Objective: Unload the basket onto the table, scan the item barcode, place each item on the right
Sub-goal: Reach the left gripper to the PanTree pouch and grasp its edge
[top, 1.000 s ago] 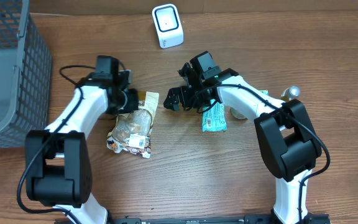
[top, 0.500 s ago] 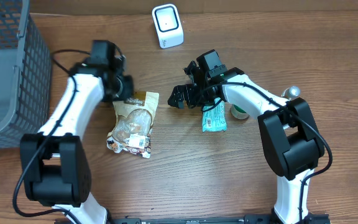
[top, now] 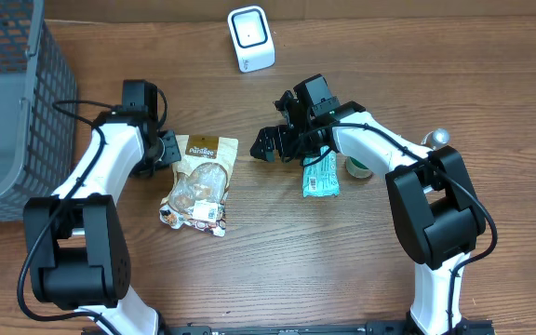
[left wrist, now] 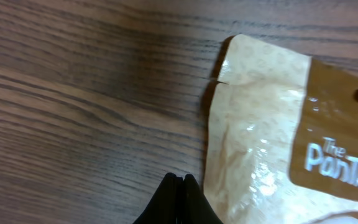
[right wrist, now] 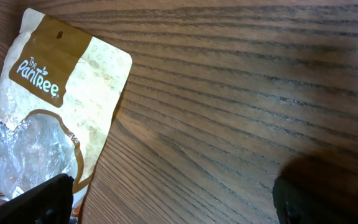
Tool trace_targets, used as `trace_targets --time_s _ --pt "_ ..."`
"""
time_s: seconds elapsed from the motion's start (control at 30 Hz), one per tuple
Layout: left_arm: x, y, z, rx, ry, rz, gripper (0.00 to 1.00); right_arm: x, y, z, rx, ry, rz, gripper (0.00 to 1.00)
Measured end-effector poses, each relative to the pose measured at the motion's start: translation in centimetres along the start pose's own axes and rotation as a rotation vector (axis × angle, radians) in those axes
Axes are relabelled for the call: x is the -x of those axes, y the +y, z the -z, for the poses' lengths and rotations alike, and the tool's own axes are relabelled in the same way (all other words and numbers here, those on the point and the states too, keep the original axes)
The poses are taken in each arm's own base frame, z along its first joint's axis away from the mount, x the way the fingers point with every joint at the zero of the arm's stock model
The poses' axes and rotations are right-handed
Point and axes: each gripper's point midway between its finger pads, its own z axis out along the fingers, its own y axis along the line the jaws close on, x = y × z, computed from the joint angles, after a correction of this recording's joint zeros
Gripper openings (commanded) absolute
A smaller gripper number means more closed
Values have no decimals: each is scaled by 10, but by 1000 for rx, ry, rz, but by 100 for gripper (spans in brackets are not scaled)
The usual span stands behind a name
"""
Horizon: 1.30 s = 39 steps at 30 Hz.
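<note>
The item, a brown and white snack pouch (top: 198,181), lies flat on the wooden table, its printed top end pointing away from me. My left gripper (top: 165,149) is shut and empty, just left of the pouch's top corner. In the left wrist view its closed fingertips (left wrist: 182,182) sit beside the pouch's edge (left wrist: 272,143), low over the wood. My right gripper (top: 273,147) stands open and empty, right of the pouch over bare wood. The right wrist view shows the pouch (right wrist: 48,118) at the left, beyond one finger (right wrist: 42,202). The white scanner (top: 250,38) stands at the back.
A grey mesh basket (top: 7,102) fills the left edge. A green packet (top: 321,174) lies under the right arm, with a small round roll (top: 355,168) and a metal object (top: 438,138) beside it.
My left gripper has pulled back to the left off the pouch's top, which now shows fully. The right gripper shifted slightly and then stayed still.
</note>
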Motion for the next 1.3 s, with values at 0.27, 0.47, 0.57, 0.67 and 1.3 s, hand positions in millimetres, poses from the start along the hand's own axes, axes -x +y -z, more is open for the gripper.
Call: trace_targets --time_s 0.27,0.47,0.57,0.67,1.3 --pt "-1 -15 -5 -86 -4 6 7 0 0 0 1 -1 1 100" --pt "-5 -30 -3 -170 19 4 7 0 0 0 0 -2 1 100" --pt "-7 -36 -2 -188 25 -2 7 0 0 0 1 -1 1 100" --pt "-12 -46 -2 -202 32 -25 7 0 0 0 1 -1 1 100" --pt "-54 -119 4 -263 64 -229 4 0 0 0 0 2 -1 100"
